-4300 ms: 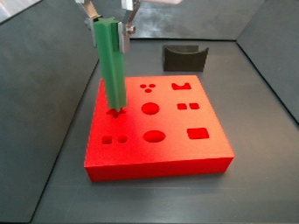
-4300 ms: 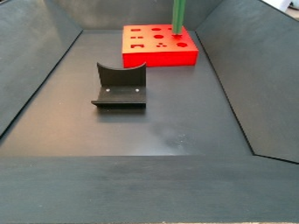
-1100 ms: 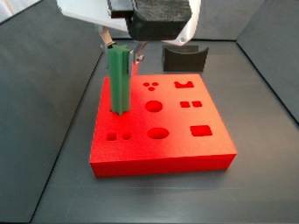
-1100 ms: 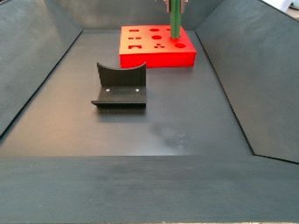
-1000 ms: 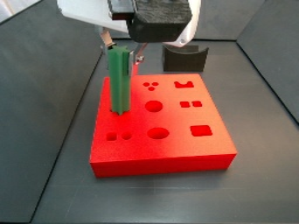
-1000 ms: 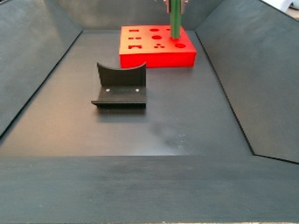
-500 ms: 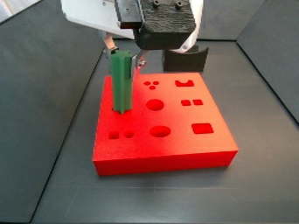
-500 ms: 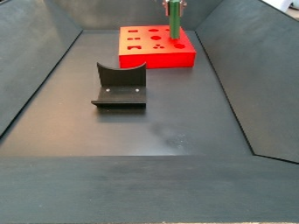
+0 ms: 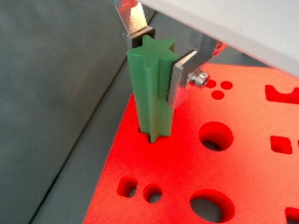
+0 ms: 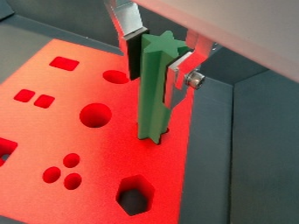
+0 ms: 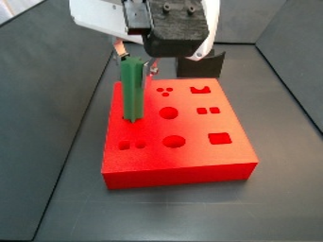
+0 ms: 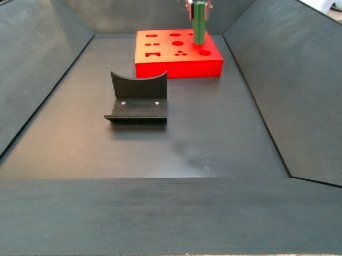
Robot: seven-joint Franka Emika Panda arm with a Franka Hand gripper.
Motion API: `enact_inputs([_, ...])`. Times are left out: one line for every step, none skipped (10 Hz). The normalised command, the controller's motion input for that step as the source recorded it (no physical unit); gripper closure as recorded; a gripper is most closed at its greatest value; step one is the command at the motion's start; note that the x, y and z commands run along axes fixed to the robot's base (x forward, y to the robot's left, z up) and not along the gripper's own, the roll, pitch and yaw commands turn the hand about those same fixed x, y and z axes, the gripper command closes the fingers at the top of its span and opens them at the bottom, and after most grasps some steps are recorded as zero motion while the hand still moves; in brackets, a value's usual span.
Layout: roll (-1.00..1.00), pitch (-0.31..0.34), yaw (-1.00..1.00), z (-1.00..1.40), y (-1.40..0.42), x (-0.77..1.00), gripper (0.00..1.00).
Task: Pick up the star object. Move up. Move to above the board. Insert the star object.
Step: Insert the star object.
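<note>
The green star object (image 9: 152,92) stands upright with its lower end sunk into a hole of the red board (image 11: 190,156), near the board's edge and next to the big round hole (image 9: 214,136). In both wrist views the gripper (image 9: 159,54) sits at the top of the peg, and its silver fingers (image 10: 177,70) lie flat against two opposite sides of the star object (image 10: 156,87), so they appear closed on it, gripping its upper part. In a side view the gripper (image 11: 138,57) hangs directly over the board with the star object (image 11: 131,90) reaching down from it into the board's top face. The rest of the board's top shows its other holes: round ones, square ones, and a group of three small dots (image 9: 219,86). A dark fixture (image 12: 135,98) stands on the grey floor (image 12: 174,145) well apart from the board (image 12: 174,62); from this side the star object (image 12: 199,25) rises near the middle of the board's side edge.
</note>
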Motion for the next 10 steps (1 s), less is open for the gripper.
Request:
enact_inputs([0.08, -0.126, -0.13, -0.49, 0.0, 0.0, 1.0])
enact_inputs([0.04, -0.083, 0.0, -0.23, 0.01, 0.0, 1.0])
enact_inputs([-0.01, 0.0, 0.0, 0.0, 0.0, 0.0, 1.0])
enact_inputs([0.0, 0.0, 0.0, -0.03, 0.0, 0.0, 1.0])
enact_inputs([-0.09, 0.057, 0.0, -0.65, 0.17, 0.0, 1.0])
enact_inputs([-0.07, 0.026, -0.11, -0.99, 0.08, 0.04, 1.0])
enact_inputs([0.0, 0.0, -0.14, -1.0, 0.09, 0.07, 1.0])
enact_inputs([0.01, 0.0, -0.1, -1.0, 0.08, 0.1, 1.0])
enact_inputs([0.0, 0.0, -0.1, -1.0, 0.07, 0.07, 1.0])
enact_inputs([0.0, 0.0, -0.14, -1.0, 0.0, 0.0, 1.0])
